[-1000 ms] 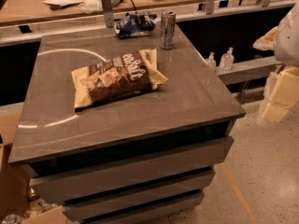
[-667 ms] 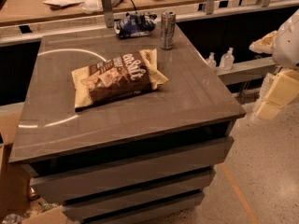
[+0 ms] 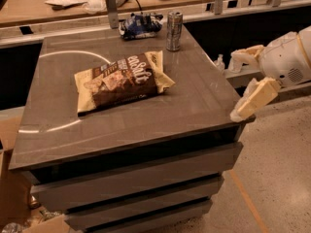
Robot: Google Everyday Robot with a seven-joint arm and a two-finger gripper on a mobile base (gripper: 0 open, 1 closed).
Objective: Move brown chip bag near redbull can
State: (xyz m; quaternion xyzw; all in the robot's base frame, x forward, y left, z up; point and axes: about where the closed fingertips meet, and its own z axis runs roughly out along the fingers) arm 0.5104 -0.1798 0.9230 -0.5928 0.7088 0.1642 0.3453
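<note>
So the brown chip bag [image 3: 121, 81] lies flat mid-way across the grey tabletop [image 3: 126, 127]. The redbull can [image 3: 174, 30] stands upright near the back edge, apart from the bag. The gripper [image 3: 235, 86] hangs just off the right edge, fingers spread, seemingly empty.

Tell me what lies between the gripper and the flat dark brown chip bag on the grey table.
Only bare grey tabletop, as the camera view shows. The cream gripper hangs open off its right edge; the dark brown chip bag lies mid-table.
</note>
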